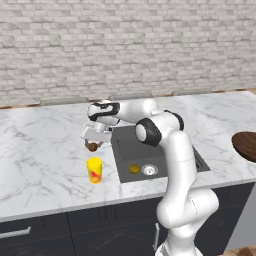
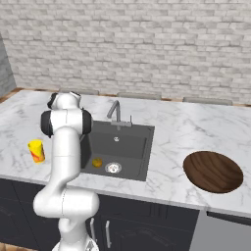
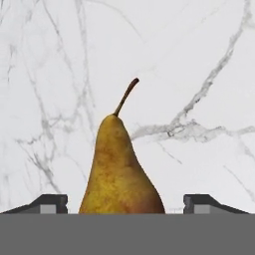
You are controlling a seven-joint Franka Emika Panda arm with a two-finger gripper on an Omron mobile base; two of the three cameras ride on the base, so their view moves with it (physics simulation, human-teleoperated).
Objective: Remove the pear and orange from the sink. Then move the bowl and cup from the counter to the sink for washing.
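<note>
White marble desk [image 3: 199, 60] lies under the pincer [image 3: 127, 206]. Its jaws stand wide apart, with gaps on both sides of the pear [image 3: 121, 169], so nothing is gripped. The pear sits right between the fingers, out of the sink [image 1: 131, 150], at the sink's 9 o'clock in the left base view. In the hand view its long axis runs from 6 to 12 o'clock, stem pointing to 12. The coming move looks like lifting straight off.
</note>
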